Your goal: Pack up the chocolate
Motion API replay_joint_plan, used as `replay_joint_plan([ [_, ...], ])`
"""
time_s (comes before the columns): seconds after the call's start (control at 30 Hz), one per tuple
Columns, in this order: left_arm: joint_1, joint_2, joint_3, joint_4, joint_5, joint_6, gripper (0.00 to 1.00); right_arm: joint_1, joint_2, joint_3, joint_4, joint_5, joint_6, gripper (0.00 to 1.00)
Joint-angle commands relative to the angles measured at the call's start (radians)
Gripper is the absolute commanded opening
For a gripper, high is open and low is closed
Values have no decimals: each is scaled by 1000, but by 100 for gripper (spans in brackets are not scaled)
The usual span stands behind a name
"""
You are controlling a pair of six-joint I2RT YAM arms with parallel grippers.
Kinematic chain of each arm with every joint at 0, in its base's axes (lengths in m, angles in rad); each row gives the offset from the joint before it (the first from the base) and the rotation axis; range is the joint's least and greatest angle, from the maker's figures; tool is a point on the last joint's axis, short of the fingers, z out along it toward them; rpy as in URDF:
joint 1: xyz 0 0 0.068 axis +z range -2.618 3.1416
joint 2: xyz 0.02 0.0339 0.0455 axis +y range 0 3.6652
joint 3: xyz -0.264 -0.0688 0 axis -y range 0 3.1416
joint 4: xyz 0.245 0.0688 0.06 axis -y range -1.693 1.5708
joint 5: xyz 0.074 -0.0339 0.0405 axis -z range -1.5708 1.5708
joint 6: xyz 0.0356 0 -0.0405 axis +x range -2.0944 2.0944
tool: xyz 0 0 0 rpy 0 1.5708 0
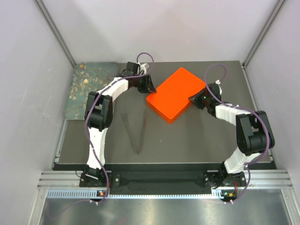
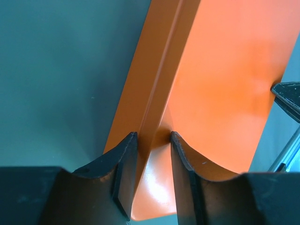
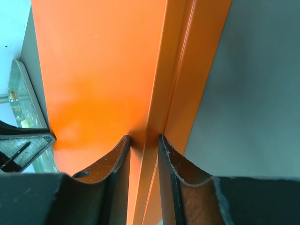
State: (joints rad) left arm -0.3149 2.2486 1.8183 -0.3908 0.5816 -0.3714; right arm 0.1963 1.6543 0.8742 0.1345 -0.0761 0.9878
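You've got the left gripper [image 2: 153, 137] opening around the orange box [image 1: 176, 93] at its far-left long rim, the right gripper [image 3: 143, 138] straddling the opposite rim, grip unclear.

We see a dark grey tabletop [image 1: 197, 136]; on it are an orange box [image 1: 176, 93], thin metal tongs [image 1: 142, 131] and a greenish tray [image 1: 86, 91].

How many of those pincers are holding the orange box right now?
1. The left pincer is opening around the orange box on its left edge; the right pincer grips its opposite, right edge.
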Motion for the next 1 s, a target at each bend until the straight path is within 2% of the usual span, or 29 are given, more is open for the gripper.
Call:
replay_joint_plan([
  [0.0, -15, -60, -10, -5, -57, 20, 40, 9, -16, -27, -16, 21, -34, 23],
  [0.17, 10, -110, 13, -42, -127, 20, 44, 9, -16, -20, -12, -1, -41, 31],
  [0.33, 23, -175, 15, -42, -187, 12, 49, 12, -25, -46, 16, -14, 2, 32],
  [0.4, 22, -205, 0, -20, -168, 2, 50, 12, -31, -56, 17, -1, 6, 33],
  [0.53, 5, -260, -103, 87, -44, -72, 48, -11, -68, -41, -24, 16, -14, 44],
  [0.63, -29, -290, -174, 107, -40, -75, 47, -46, -96, -8, -85, 13, -43, 52],
  [0.8, -61, -330, -261, 113, -49, -86, 45, -95, -148, 72, -222, 6, -135, 55],
  [0.97, -95, -313, -295, 168, -36, -104, 45, -124, -127, 198, -322, -62, -348, 56],
])
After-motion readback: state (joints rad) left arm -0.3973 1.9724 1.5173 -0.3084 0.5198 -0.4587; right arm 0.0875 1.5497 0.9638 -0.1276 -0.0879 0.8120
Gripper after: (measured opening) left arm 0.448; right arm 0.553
